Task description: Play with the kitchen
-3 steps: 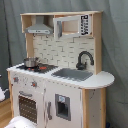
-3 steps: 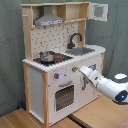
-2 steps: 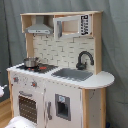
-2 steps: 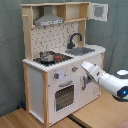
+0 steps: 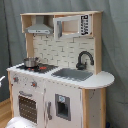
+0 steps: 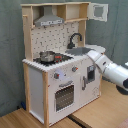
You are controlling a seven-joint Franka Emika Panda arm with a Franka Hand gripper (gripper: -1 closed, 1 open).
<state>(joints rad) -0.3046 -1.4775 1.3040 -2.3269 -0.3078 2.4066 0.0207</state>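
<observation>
The kitchen (image 5: 60, 95) is a white and light-wood toy with a tile-patterned back, a grey hood (image 5: 39, 28), a black faucet (image 5: 84, 59), a sink (image 5: 72, 74) and a red-ringed stovetop (image 5: 44, 67). A small metal pot (image 5: 31, 62) stands on the stovetop. The oven door (image 6: 64, 96) and knobs (image 6: 57, 76) face front. In the second exterior view my white arm (image 6: 114, 73) reaches in from the second exterior view's right. Its gripper (image 6: 90, 54) is level with the counter's front edge, beside the sink. The view does not settle whether it touches the counter.
A microwave-style cabinet (image 5: 73, 25) sits at the top; its door (image 6: 98, 11) hangs open in the second exterior view. A grey curtain (image 6: 10, 55) hangs behind. Wooden floor (image 6: 100, 112) lies in front. A white shape (image 5: 19, 123) shows at the first exterior view's bottom left.
In the second exterior view my arm has risen from the lower cabinet front up to counter height. The kitchen and pot have not moved.
</observation>
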